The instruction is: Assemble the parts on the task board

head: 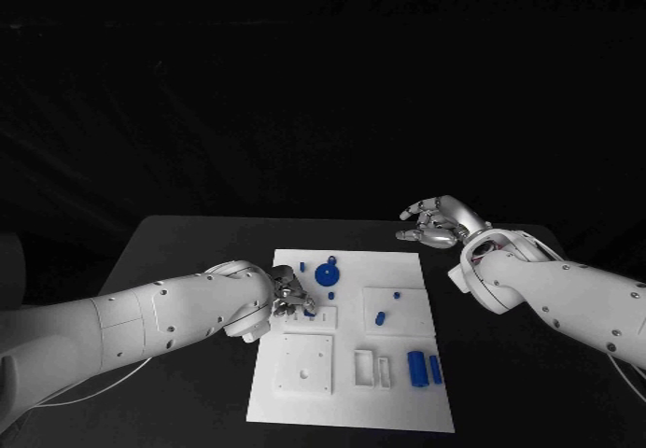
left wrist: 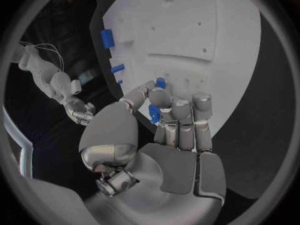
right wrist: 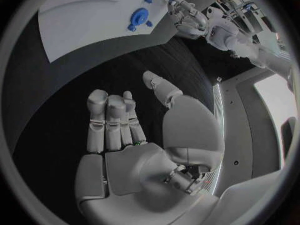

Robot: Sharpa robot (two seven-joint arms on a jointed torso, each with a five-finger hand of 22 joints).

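Note:
The white task board (head: 347, 403) lies in the middle of the black table. My left hand (head: 283, 293) hangs over the board's left side and pinches a small blue part (left wrist: 154, 113) between thumb and curled fingers. A second blue piece (left wrist: 161, 82) sits on the board to the right of its fingertips. On the board lie a blue round gear (head: 328, 275), a short blue piece (head: 381, 317) and two blue cylinders (head: 424, 368). My right hand (head: 438, 222) hovers past the board's far right corner, with fingers apart and nothing in it (right wrist: 125, 130).
A raised white square block (head: 307, 366) and a slotted white block (head: 373, 367) stand on the near half of the board. Bare black table (head: 175, 252) lies on both sides of the board.

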